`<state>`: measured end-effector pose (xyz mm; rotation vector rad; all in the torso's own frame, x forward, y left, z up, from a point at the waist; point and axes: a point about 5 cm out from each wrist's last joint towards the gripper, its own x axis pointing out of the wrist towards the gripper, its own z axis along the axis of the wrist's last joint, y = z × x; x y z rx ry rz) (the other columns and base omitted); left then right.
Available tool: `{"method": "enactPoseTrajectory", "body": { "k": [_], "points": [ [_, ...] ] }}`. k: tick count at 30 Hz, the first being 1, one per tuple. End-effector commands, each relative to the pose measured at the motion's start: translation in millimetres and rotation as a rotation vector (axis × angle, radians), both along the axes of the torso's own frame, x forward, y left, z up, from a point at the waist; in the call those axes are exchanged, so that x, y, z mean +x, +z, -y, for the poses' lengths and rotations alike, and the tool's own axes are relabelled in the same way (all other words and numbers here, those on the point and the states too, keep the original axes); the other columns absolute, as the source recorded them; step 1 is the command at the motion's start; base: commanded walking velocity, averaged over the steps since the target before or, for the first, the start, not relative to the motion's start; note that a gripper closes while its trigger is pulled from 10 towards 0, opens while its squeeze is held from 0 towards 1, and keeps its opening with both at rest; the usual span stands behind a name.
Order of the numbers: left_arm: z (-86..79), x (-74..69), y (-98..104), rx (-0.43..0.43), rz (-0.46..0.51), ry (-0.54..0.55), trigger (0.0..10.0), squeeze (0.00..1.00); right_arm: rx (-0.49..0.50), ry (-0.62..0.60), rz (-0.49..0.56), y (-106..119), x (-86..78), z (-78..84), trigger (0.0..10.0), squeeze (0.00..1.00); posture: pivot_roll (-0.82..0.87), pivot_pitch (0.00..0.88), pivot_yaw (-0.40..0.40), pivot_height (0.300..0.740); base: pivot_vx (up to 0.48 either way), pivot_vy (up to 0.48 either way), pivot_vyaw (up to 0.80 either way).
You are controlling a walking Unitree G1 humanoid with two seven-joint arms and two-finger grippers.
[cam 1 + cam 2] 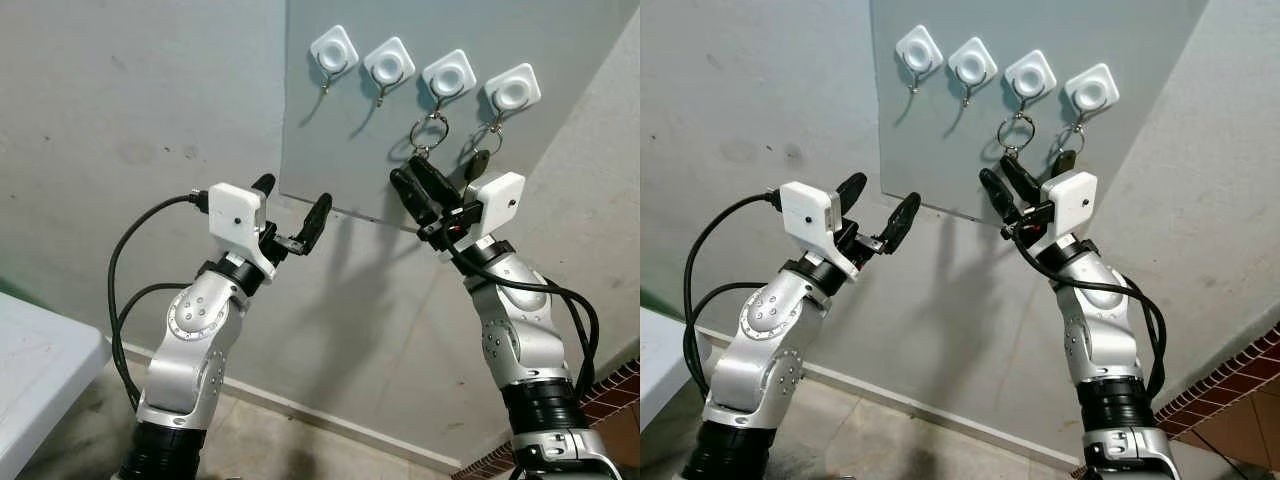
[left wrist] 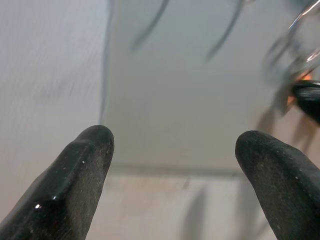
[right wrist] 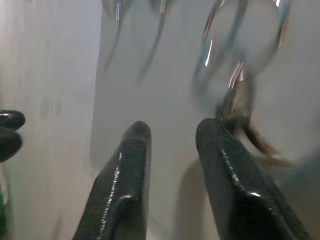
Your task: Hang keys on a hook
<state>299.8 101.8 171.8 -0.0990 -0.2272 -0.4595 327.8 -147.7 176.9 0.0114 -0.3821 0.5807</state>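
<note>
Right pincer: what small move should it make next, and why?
Probably draw the right pincer back and down from the board. Its fingers are apart and hold nothing, and the key ring already hangs on the third hook, so the hanging looks done.

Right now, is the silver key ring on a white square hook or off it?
On: the silver key ring hangs from the third white square hook, while the right gripper sits just below, fingers slightly parted.

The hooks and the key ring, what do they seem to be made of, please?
Hooks: white, matt square bases, probably plastic, each with a thin grey wire hook, likely metal. Key ring: thin and shiny with bright glints in the right wrist view, so likely polished metal.
</note>
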Motion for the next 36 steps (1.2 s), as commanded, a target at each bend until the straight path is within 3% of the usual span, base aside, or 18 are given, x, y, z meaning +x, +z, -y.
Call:
{"method": "enactPoseTrajectory", "body": {
  "k": [1, 6, 8, 9, 10, 12, 14, 15, 17, 21, 23, 27, 36],
  "points": [
    [-5.1, 1.2, -17, 0.014, -0.043, 0.038, 10.0, 0.0, -0.028, -0.004, -0.058, -18, -2.6, 1.4, 10.0, 1.0, 0.03, 0.0, -0.071, 0.715, 0.0, 0.0, 0.0],
    [-11.8, 0.3, -57, 0.096, -0.108, 0.098, 10.0, 0.0, -0.072, 0.001, -0.174, -56, -10.2, 1.1, 10.0, 1.0, 0.02, 0.0, -0.065, 0.715, 0.0, 0.0, 0.0],
    [-16.9, -3.4, -89, 0.02, -0.224, 0.141, 10.0, 0.0, -0.112, 0.004, -0.267, -84, -18.1, 0.3, 10.0, 1.0, 0.03, 0.0, -0.065, 0.715, 0.0, 0.0, 0.0],
    [-16.9, -3.4, -89, 0.02, -0.224, 0.141, 10.0, 0.0, -0.112, 0.004, -0.267, -84, -18.1, 0.3, 10.0, 1.0, 0.03, 0.0, -0.065, 0.715, 0.0, 0.0, 0.0],
    [-18.8, -5.6, -103, 0.017, -0.274, 0.155, 10.0, 0.0, -0.131, 0.011, -0.303, -95, -22.4, -1.0, 10.0, 1.0, 0.03, 0.0, -0.067, 0.715, 0.0, 0.0, 0.0],
    [-19.0, -6.7, -108, 0.036, -0.281, 0.156, 10.0, 0.0, -0.129, 0.013, -0.322, -100, -24.0, -1.3, 10.0, 1.0, 0.03, 0.0, -0.067, 0.715, 0.0, 0.0, 0.0],
    [-20.6, -13.5, -134, 0.082, -0.348, 0.171, 10.0, 0.0, -0.166, 0.007, -0.412, -126, -34.3, -0.9, 10.0, 1.0, 0.03, 0.0, -0.067, 0.715, 0.0, 0.0, 0.0],
    [-20.6, -13.5, -134, 0.082, -0.348, 0.171, 10.0, 0.0, -0.166, 0.007, -0.412, -126, -34.3, -0.9, 10.0, 1.0, 0.03, 0.0, -0.067, 0.715, 0.0, 0.0, 0.0],
    [-21.6, -22.7, -157, 0.127, -0.438, 0.181, 10.0, 0.0, -0.2, -0.027, -0.535, -155, -49.2, 3.9, 10.0, 1.0, 0.03, 0.0, -0.066, 0.715, 0.0, 0.0, 0.0],
    [-21.7, -31.9, -173, 0.179, -0.49, 0.17, 10.0, 0.0, -0.2, -0.076, -0.647, -177, -63.0, 10.7, 10.0, 1.0, 0.03, 0.0, -0.064, 0.715, 0.0, 0.0, 0.0],
    [-24.2, -41.6, -188, 0.217, -0.555, 0.173, 10.0, 0.0, -0.219, -0.126, -0.754, -197, -79.0, 17.6, 10.0, 1.0, 0.02, 0.0, -0.062, 0.715, 0.0, 0.0, 0.0],
    [-28.7, -50.9, -201, 0.208, -0.648, 0.2, 10.0, 0.0, -0.245, -0.204, -0.864, -215, -95.3, 25.9, 10.0, 1.0, 0.02, 0.0, -0.054, 0.715, 0.0, 0.0, 0.0],
    [-39.5, -92.7, -240, 0.287, -0.927, 0.213, 10.0, 0.0, -0.241, -0.369, -1.105, -248, -134.9, 37.5, 10.0, 1.0, 0.0, 0.0, -0.039, 0.715, 0.0, 0.0, 0.0]
  ]
}}
